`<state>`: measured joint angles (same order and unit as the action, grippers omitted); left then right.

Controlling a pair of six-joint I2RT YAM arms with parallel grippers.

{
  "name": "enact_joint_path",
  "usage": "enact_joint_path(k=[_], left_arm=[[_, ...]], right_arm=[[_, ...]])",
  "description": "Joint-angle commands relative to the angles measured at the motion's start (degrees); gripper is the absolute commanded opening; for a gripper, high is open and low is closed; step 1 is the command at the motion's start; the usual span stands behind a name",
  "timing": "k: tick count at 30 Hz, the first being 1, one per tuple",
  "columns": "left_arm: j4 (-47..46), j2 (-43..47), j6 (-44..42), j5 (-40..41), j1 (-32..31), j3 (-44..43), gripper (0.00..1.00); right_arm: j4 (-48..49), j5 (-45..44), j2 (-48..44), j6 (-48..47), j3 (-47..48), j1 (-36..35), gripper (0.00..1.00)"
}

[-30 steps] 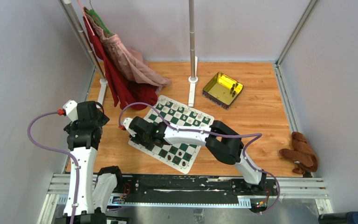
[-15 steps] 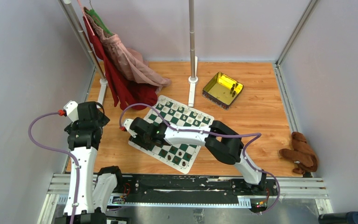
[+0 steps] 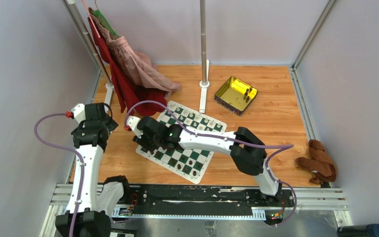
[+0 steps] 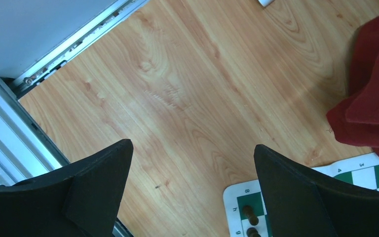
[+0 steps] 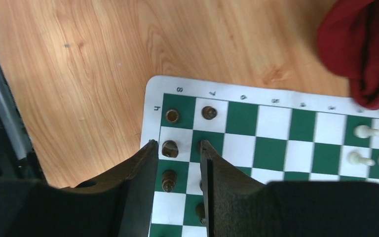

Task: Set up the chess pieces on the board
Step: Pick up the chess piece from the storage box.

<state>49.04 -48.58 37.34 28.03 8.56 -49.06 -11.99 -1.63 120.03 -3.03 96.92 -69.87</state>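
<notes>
On the wooden bench (image 3: 276,98), flat and turned at an angle: the board (image 3: 203,154), green and white checks inside a white border. Over the board's corner marked h and 8, the right gripper (image 5: 176,147), released to a narrow gap and pointing down at the squares. Between its fingers (image 5: 143,168), upright on a white square of the board, a dark piece (image 5: 170,148), close to one finger, apart from the other, not pinched. On neighbouring squares of that corner, more dark chess pieces (image 5: 171,115), all upright, one partly hidden behind a finger. Further along the board, cream chess pieces (image 5: 362,131) upright in two rows.

Just off the same board corner, above bare wood, the left gripper (image 4: 192,144), spread wide and grasping nothing.

Just beside the board's far-left edge, a heap of red cloth (image 3: 138,96). Beyond the board's far-right side and apart from it, a yellow tray (image 3: 229,93) with small dark bits inside, too small to tell. Well to the right of the board, a brown plush toy (image 3: 321,165).
</notes>
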Motion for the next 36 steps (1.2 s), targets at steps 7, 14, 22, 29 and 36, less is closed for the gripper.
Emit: enact_joint_path(k=[7, 14, 22, 29, 36], left_arm=[[-2.8, -6.3, 2.0, -5.4, 0.6, -0.8, 1.0], [-4.8, -6.8, 1.7, -9.7, 0.6, 2.9, 1.0], [-4.0, -5.4, -0.1, -10.5, 0.6, 4.9, 1.0], [-4.0, -4.9, -0.9, -10.5, 0.6, 6.1, 1.0], [-4.2, -5.3, -0.9, -10.5, 0.6, 5.5, 1.0]], right_arm=[[4.7, -13.8, -14.8, 2.4, -4.0, 10.5, 0.4], [0.6, -23.4, -16.1, 11.3, -6.7, 29.5, 0.4], [-2.5, -24.5, -11.7, 16.5, -6.6, 44.8, 0.4], [-3.7, -23.0, -8.5, 19.9, -6.6, 53.3, 0.41], [-4.6, -22.1, -5.5, 21.0, -5.4, 57.7, 0.41]])
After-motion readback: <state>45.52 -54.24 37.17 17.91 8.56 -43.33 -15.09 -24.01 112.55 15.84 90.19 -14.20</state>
